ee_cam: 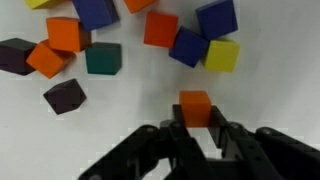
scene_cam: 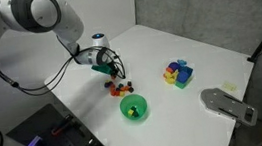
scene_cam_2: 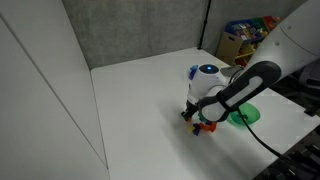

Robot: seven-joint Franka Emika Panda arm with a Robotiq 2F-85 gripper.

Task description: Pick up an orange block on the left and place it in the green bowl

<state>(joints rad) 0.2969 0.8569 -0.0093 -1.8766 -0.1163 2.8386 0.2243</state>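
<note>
In the wrist view a tiny orange block (ee_cam: 195,103) sits between the two black fingertips of my gripper (ee_cam: 196,125), and the fingers press on its sides. In both exterior views the gripper (scene_cam: 108,76) (scene_cam_2: 190,118) is low over the white table, beside a small cluster of blocks (scene_cam: 121,86). The green bowl (scene_cam: 133,100) stands in front of that cluster, nearer the table edge. The bowl is partly hidden behind my arm in an exterior view (scene_cam_2: 247,116).
Several loose blocks lie beyond the fingers in the wrist view: orange (ee_cam: 63,33), red (ee_cam: 160,28), blue (ee_cam: 187,46), yellow (ee_cam: 222,55), teal (ee_cam: 103,58), dark purple (ee_cam: 64,96). A second block pile (scene_cam: 178,73) and a grey object (scene_cam: 226,104) lie farther along the table.
</note>
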